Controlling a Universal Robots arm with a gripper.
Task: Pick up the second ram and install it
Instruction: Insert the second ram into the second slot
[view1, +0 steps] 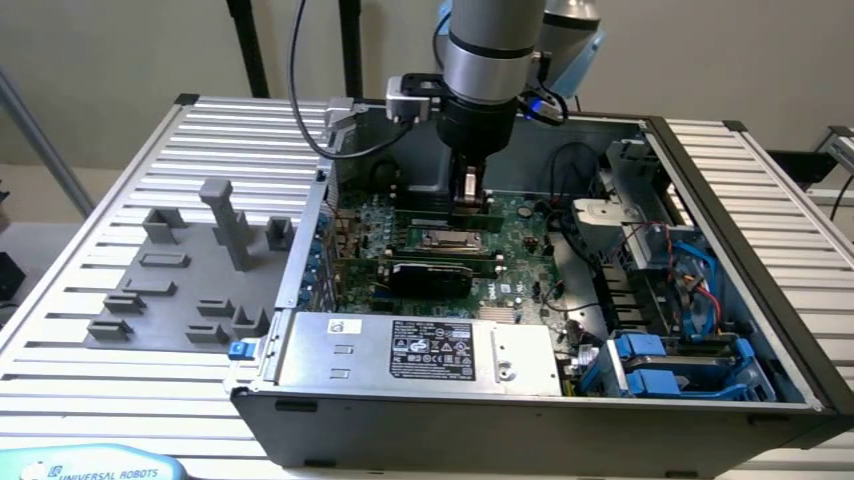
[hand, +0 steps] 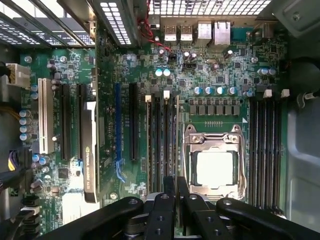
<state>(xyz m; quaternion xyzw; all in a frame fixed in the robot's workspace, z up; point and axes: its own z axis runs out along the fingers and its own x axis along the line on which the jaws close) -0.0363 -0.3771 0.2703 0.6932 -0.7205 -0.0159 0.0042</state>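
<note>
Your gripper (view1: 469, 200) hangs inside the open case (view1: 534, 425), above the motherboard (view1: 514, 250). Its fingers are pinched almost together on what looks like the ram (view1: 486, 208), a thin, narrow green stick seen edge-on. It is lined up over the black slots (hand: 162, 145) beside the CPU socket (hand: 215, 165).

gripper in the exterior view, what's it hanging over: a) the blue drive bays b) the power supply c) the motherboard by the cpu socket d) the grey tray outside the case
C: the gripper is down inside the open case over the motherboard, with its tips just beside the cpu socket.
</note>
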